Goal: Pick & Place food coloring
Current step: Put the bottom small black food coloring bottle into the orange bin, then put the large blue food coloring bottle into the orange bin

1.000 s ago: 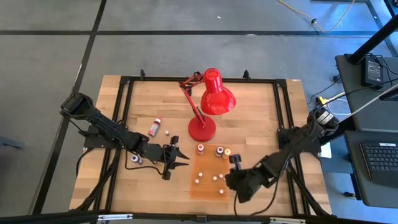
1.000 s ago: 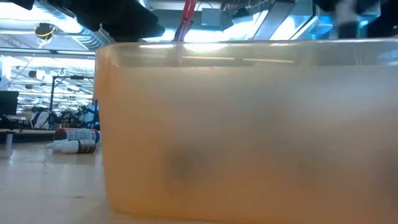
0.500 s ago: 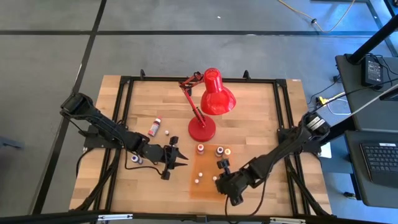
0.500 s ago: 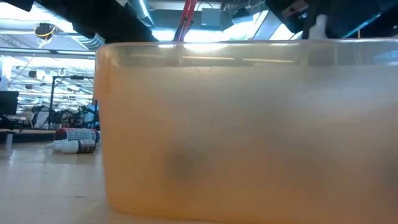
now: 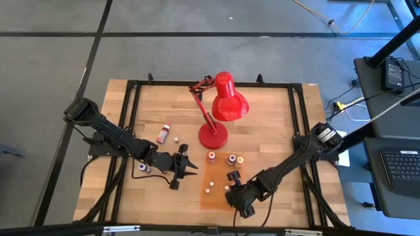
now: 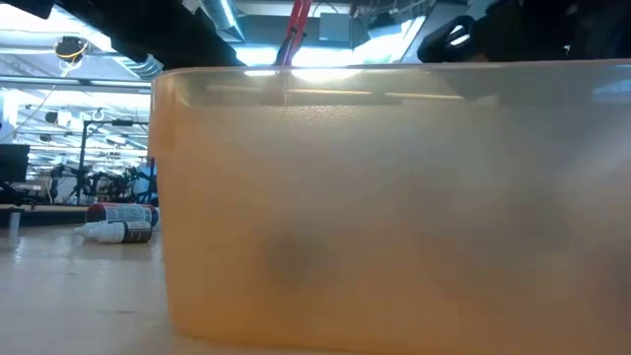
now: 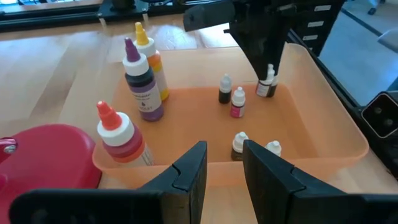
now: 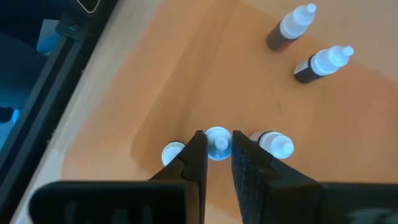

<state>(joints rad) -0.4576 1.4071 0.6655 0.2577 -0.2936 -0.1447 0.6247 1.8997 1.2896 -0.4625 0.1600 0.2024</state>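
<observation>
Your right gripper (image 8: 217, 152) has its jaws clamped on a tiny dropper bottle with a white pointed cap (image 8: 217, 142). Only the right wrist view shows the grip from above. There a second white cap (image 8: 172, 152) sits just outside one finger and a third white-capped bottle (image 8: 273, 143) just outside the other. Two dark-bodied dropper bottles (image 8: 305, 46) lie well ahead of the jaws.

The left wrist view gives you what that one cannot: the gripped bottle's dark body hangs below the right fingers, low inside the flat translucent orange tray (image 7: 336, 124). Whether it touches the floor you cannot tell. Your left gripper (image 7: 224, 168) has its jaws apart and holds nothing. Straight ahead of them are two more small bottles (image 7: 231, 99) standing in the tray. Off to one side stand three taller squeeze bottles (image 7: 140, 87) with orange, purple and yellow caps.

From above, the left gripper sits just outside the tray's edge on the pale wooden table (image 5: 275, 111). The big red desk lamp (image 5: 226, 98) stands beyond it. A red-labelled bottle (image 5: 162, 134) lies on the wood. The low view is almost filled by the tray wall, with a hall of ceiling lights behind.
</observation>
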